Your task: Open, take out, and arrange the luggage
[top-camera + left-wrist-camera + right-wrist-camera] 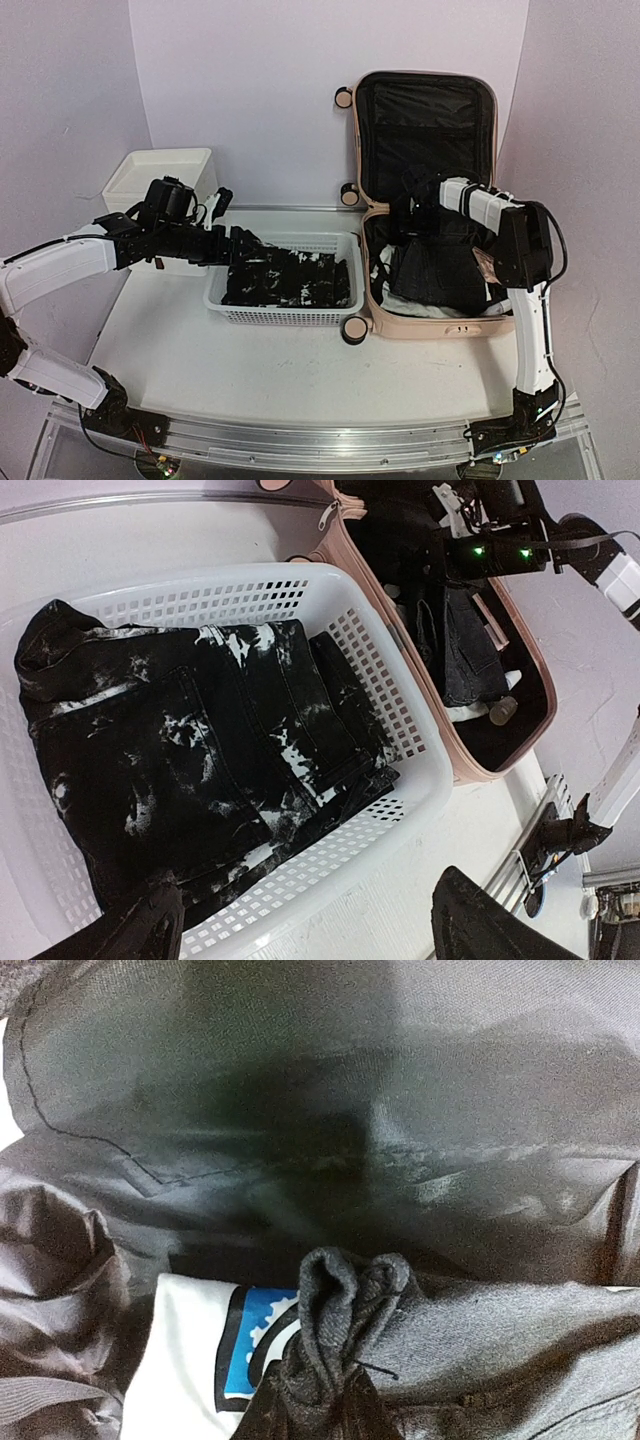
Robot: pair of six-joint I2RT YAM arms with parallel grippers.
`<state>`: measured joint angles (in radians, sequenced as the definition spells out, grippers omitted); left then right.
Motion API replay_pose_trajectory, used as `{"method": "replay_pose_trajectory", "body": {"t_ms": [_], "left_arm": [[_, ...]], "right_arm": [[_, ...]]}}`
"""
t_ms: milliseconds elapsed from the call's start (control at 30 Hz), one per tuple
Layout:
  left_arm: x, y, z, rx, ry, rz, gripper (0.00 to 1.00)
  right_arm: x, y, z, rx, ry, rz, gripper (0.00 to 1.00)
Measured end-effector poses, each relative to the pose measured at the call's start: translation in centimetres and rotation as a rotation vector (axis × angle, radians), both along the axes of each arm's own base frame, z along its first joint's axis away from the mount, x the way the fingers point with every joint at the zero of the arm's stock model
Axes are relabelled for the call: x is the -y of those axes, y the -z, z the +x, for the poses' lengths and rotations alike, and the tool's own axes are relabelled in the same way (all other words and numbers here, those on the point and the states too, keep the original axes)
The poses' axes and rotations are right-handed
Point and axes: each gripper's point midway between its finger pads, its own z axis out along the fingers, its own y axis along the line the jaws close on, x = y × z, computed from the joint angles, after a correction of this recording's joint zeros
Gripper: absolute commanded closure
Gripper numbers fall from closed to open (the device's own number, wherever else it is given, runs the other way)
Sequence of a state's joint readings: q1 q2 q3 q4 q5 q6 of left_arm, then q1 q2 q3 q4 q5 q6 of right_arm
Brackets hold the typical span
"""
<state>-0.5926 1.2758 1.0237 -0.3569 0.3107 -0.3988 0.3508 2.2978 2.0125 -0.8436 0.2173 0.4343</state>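
The pale pink luggage (pixel 430 327) lies open at the right, its lid (pixel 425 110) upright with black lining. Inside are dark clothes (pixel 440 270). My right gripper (pixel 420 197) reaches into the case. In the right wrist view it (pixel 320 1405) is shut on a bunched fold of dark grey garment (pixel 350 1295), which lies over a white cloth with a blue print (pixel 195 1360). My left gripper (pixel 245 245) hangs open over the white mesh basket (pixel 285 316), holding nothing. Its fingertips (pixel 150 920) are well above the basket's rim (pixel 420 780).
Black-and-white bleached jeans (pixel 200 750) fill the basket. A white plastic box (pixel 160 175) stands at the back left, behind the left arm. The luggage's pink wall (pixel 470 767) sits right beside the basket. Its caster wheels (pixel 354 329) face the basket.
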Motion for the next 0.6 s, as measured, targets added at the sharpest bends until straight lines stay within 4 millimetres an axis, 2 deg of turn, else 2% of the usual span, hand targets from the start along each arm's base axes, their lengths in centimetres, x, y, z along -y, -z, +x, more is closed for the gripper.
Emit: {"method": "replay_pose_trajectory", "body": {"t_ms": [133,367,500,600], "left_arm": [[0.0,0.1,0.0,-0.004,-0.001,-0.001,0.14],[0.2,0.0,-0.2,-0.018,0.001,-0.018,0.14],[1.1,-0.6,-0.4,-0.001,0.037,-0.052,0.13],[2.8,-0.7,-0.9,0.010,0.081,-0.060,0.12]], "right_arm": [[0.1,-0.8,-0.4,0.000,-0.010,0.063,1.00],[0.7,-3.8,-1.8,0.012,-0.070,0.258,1.00],[1.5,-5.0,-2.4,0.025,-0.091,0.351,1.00],[1.7,-5.5,-2.8,0.025,-0.109,0.428,1.00]]}}
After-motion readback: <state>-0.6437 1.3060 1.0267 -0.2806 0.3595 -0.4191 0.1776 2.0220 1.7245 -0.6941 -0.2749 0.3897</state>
